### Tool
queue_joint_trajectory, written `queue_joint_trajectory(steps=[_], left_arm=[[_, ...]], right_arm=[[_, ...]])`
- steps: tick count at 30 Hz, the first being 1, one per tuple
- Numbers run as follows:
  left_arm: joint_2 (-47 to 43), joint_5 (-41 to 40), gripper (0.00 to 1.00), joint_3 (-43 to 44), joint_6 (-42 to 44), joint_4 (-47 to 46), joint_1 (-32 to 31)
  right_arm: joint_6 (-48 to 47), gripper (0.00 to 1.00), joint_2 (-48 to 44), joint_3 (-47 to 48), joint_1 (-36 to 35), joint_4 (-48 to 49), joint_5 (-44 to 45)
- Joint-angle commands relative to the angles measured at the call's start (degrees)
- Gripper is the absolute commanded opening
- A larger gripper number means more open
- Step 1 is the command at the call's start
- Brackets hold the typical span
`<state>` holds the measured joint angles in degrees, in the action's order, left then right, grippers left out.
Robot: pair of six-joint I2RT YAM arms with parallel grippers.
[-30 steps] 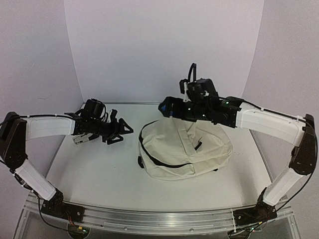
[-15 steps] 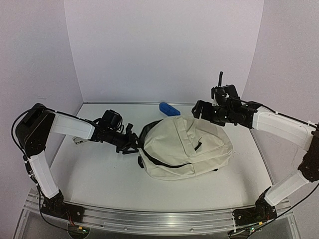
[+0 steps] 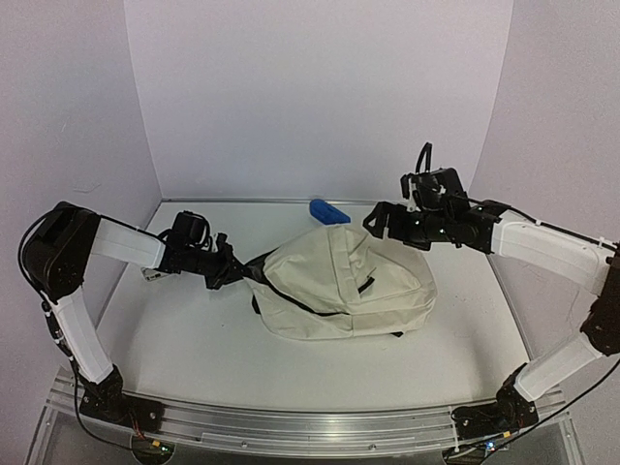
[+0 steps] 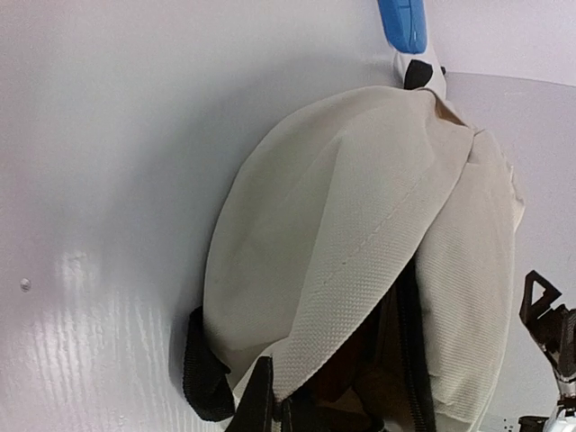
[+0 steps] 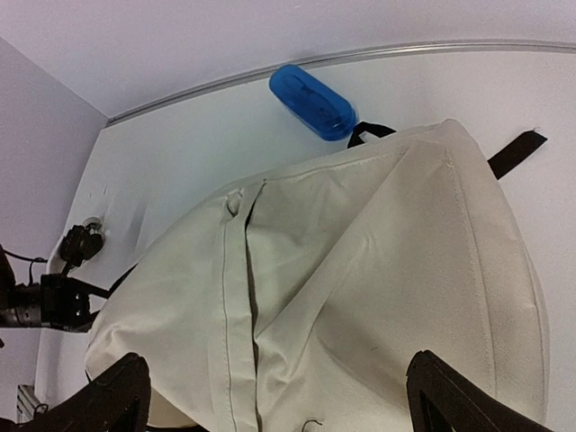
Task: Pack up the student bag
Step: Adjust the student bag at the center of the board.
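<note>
**A:** Where is the student bag (image 3: 339, 286)?

**B:** It lies on its side in the middle of the table (image 3: 184, 339), between the two arms. From above, the left gripper (image 3: 235, 274) is clenched on the bag's left end, where a black strap runs.

**A:** Does the left wrist camera add anything?

**B:** Yes. It looks straight into the unzipped mouth, which is dark inside. One black finger (image 4: 259, 400) presses the cream fabric at the edge of that opening. From overhead you see the opening only as a dark gap.

**A:** And the right gripper (image 3: 380, 223)?

**B:** It hovers over the bag's far right part with its jaws spread wide, gripping nothing. Its own camera shows the two fingertips in the lower corners, with cream fabric and a long seam between them.

**A:** What else is on the table?

**B:** A blue case (image 5: 312, 102) lies just behind the bag, near the back wall. The right wrist view shows it whole, beside a black loop (image 5: 364, 132) on the bag. The left wrist view catches only one end of it. A small pale object (image 3: 152, 274) lies under the left arm and shows only from above. I cannot tell what it is.
</note>
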<state>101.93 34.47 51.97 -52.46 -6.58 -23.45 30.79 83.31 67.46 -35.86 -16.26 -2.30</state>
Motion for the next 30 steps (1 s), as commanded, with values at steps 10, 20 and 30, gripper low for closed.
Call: queue_joint_trajectory(steps=[10,20,30], left_arm=[[-13.93,-5.15,0.65,1.83,13.3,7.65,3.48],[-20.16,-2.98,0.72,-0.75,15.54,9.38,-7.06],[-15.49,-2.13,0.74,1.43,12.26,11.26,-9.98]], right_arm=[[-12.26,0.8,9.77,6.91,-16.3,-0.1,-5.85],[-11.66,0.64,22.61,12.17,-19.78,-2.01,-6.05],[-8.64,0.61,27.42,9.97,-20.15,-3.33,-8.77]])
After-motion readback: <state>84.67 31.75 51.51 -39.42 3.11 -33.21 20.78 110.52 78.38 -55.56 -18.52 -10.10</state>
